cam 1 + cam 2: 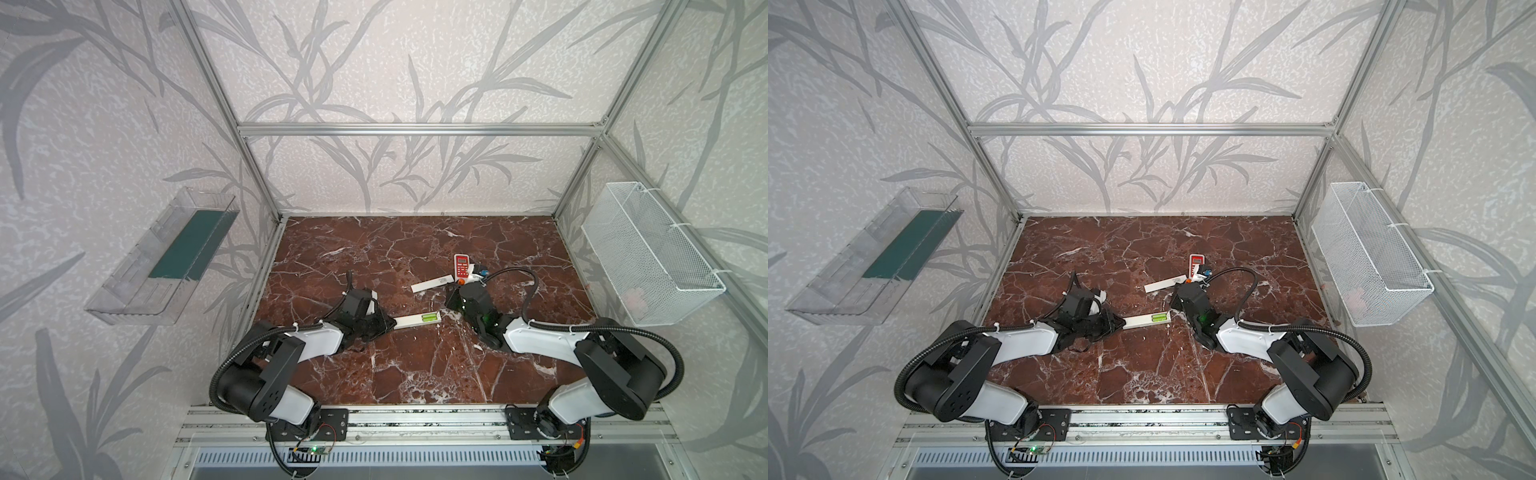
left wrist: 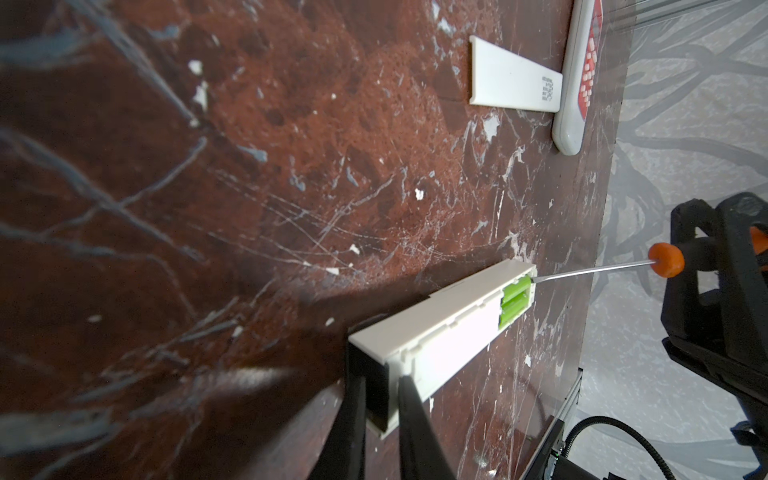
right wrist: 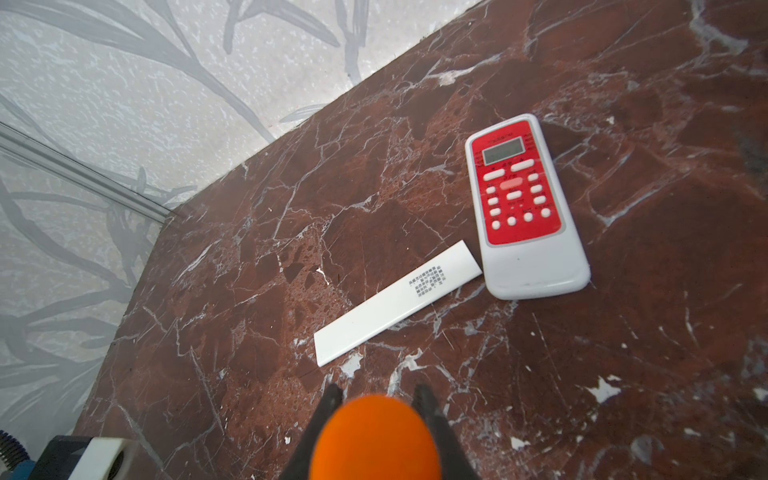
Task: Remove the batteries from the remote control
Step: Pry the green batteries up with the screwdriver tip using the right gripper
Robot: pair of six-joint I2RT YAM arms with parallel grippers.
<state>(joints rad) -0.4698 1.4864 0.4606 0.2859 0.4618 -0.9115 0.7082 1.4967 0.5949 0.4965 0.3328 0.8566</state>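
Two lime-green batteries (image 2: 515, 298) show, side by side in the open bay at one end of the white remote (image 2: 449, 328). That remote is near the middle of the table (image 1: 415, 374), well apart from every edge. The left gripper (image 2: 384, 411) is clamped on the remote's other end, one finger on its top face and one beneath. The thin shaft of the one screwdriver (image 2: 594, 270) reaches in from beyond the bay end, its tip touching the end of a battery. The right gripper (image 3: 377, 388) is closed on the tool's handle, whose orange butt sits between the fingers in the right wrist view. Behind the white remote lies one loose white cover (image 1: 432, 283), flat, its printed end just beside the red remote (image 1: 462, 266), which lies face up. That makes two remotes in all. In both top views the marble is bare and open across the whole front strip ahead of the arms, across the back up to the wall, and down the left side. The table is closed in by framed walls at left, back and right. A wire basket (image 1: 648, 257) hangs on the right wall and a clear tray (image 1: 162, 257) hangs on the left wall.
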